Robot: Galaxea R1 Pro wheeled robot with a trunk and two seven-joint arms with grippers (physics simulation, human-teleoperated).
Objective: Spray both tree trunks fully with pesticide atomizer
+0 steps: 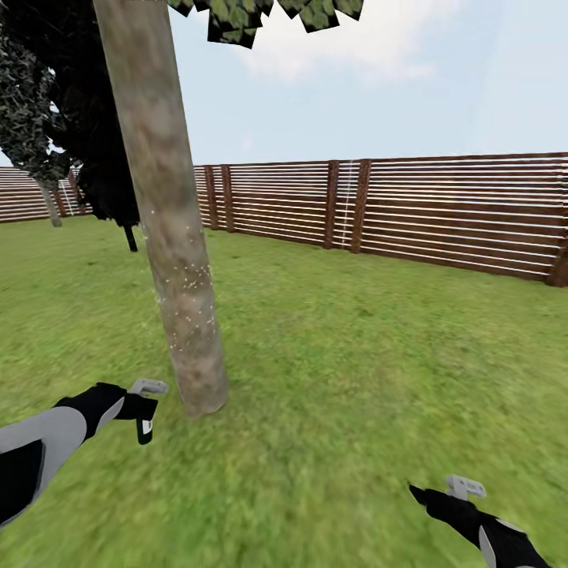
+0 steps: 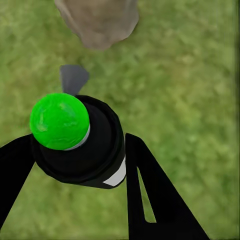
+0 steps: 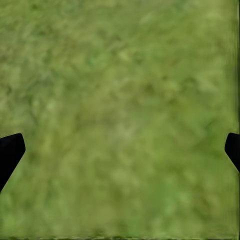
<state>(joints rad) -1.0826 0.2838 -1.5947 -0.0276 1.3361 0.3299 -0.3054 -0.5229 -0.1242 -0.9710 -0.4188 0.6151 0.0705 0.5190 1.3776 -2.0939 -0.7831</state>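
While the left claw (image 2: 80, 165) pinches the atomizer (image 2: 77, 145) beside the trunk (image 1: 170, 237) and the right claw (image 3: 120, 150) hangs spread, spraying is underway; next, sweep coverage upward.

Green lawn (image 1: 355, 371) bears the tree trunk (image 1: 170, 229) and slat fence (image 1: 442, 209).

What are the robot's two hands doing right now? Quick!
Left gripper: shut on the spray bottle, close to the tree trunk.
Right gripper: open, empty, over the grass.
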